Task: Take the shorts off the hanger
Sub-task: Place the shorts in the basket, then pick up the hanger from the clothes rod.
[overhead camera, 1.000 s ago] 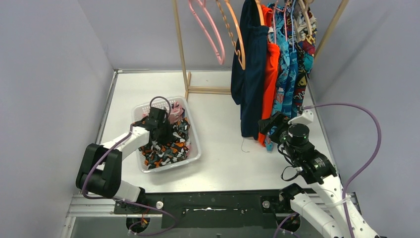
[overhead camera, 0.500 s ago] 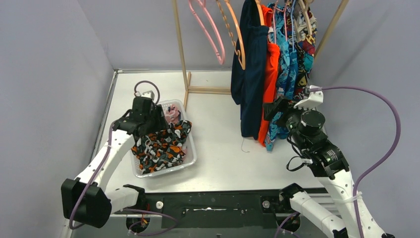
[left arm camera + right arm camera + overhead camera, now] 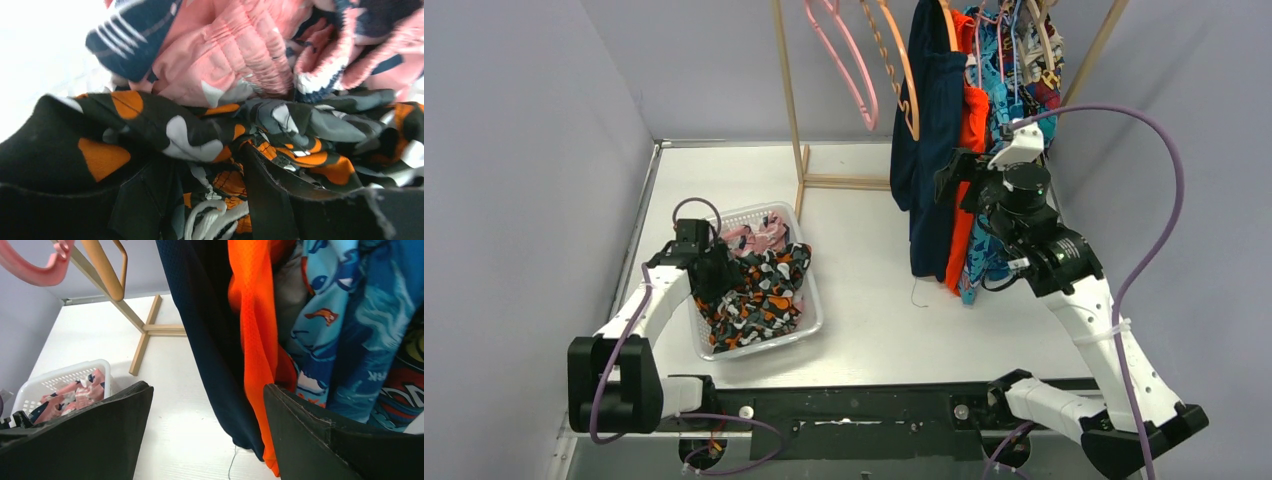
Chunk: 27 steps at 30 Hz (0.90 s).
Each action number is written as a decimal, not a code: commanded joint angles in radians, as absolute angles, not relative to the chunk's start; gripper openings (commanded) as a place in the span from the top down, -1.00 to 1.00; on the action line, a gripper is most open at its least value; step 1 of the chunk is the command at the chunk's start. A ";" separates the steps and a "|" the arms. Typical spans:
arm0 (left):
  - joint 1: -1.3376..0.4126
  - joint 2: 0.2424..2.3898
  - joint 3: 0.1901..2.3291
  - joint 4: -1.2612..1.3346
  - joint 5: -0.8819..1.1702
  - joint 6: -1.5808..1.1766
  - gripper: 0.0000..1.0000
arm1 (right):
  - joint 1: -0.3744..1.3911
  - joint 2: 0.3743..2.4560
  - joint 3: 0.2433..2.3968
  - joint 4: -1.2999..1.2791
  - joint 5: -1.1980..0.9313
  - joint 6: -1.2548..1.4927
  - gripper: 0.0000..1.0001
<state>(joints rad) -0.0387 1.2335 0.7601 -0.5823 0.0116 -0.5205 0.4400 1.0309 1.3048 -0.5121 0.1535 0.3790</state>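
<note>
Navy shorts point(image 3: 200, 315) hang lengthwise down from the rack point(image 3: 789, 90), dead ahead of my right tool point(image 3: 207, 387), its jaws gaping empty; orange-red shorts point(image 3: 252, 315) touch them rightward. My right arm is nearer.

The wooden rack point(image 3: 790, 90) runs off the top edge of the overhead view, its hangers' hooks with it. The comic-print shorts point(image 3: 400, 390) are cut off at the right edge, mostly behind the teal shorts point(image 3: 350, 315). The left hand point(image 3: 716, 275) has its fingertips lost in the black-and-orange shorts point(image 3: 759, 300), which cover much of the pink shorts point(image 3: 759, 236). Its wrist view is blurred. The right hand point(image 3: 952, 180) merges darkly with the navy shorts point(image 3: 924, 150).
</note>
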 commanded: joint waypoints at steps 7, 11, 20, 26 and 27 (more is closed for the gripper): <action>-0.037 1.211 0.835 -0.549 0.154 -0.489 -0.03 | 0.439 1.121 1.487 -0.476 0.171 0.319 -0.68; -0.037 1.113 0.886 -0.526 0.100 -0.462 -0.22 | 0.437 1.160 1.555 -0.486 0.187 0.307 -0.68; -0.037 0.942 0.809 -0.415 0.076 -0.401 -0.46 | 0.413 1.328 1.779 -0.585 0.158 0.290 -0.54; -0.041 0.893 0.733 -0.397 0.101 -0.372 -0.46 | 0.381 1.432 1.910 -0.636 0.101 0.295 -0.39; -0.047 0.885 0.731 -0.399 0.092 -0.374 -0.46 | 0.377 1.446 1.930 -0.649 0.096 0.293 -0.36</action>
